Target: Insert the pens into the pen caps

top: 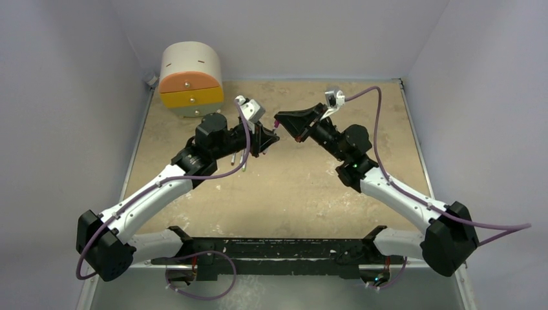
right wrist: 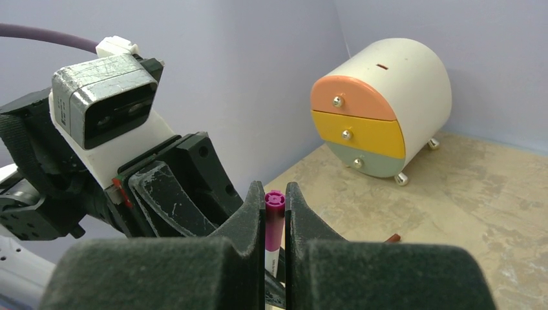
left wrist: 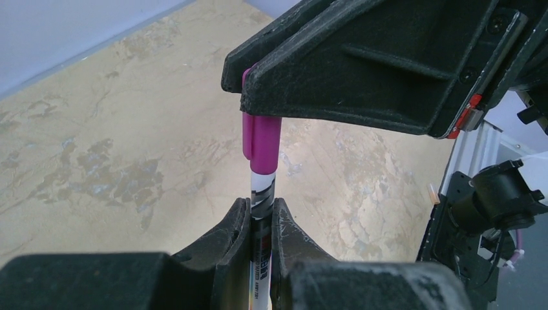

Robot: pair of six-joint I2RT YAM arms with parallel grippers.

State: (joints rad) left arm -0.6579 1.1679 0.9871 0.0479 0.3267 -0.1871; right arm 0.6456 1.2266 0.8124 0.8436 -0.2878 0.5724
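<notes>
Left wrist view: left gripper point(left wrist: 262, 216) pinches pen point(left wrist: 263, 187), right gripper point(left wrist: 247, 81) pinches magenta cap point(left wrist: 262, 145), tip-to-tip.

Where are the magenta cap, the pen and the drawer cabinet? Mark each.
magenta cap point(left wrist: 262, 145), left wrist view, middle of its side.
pen point(left wrist: 263, 187), left wrist view, barrel just under the cap.
drawer cabinet point(right wrist: 375, 135), right wrist view, yellow middle drawer.

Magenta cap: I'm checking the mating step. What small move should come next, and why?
Probably press the right end effector a little further along the pen. It grips the magenta cap, already over the tip of that pen, which the left end effector holds; full seating isn't confirmable.
</notes>
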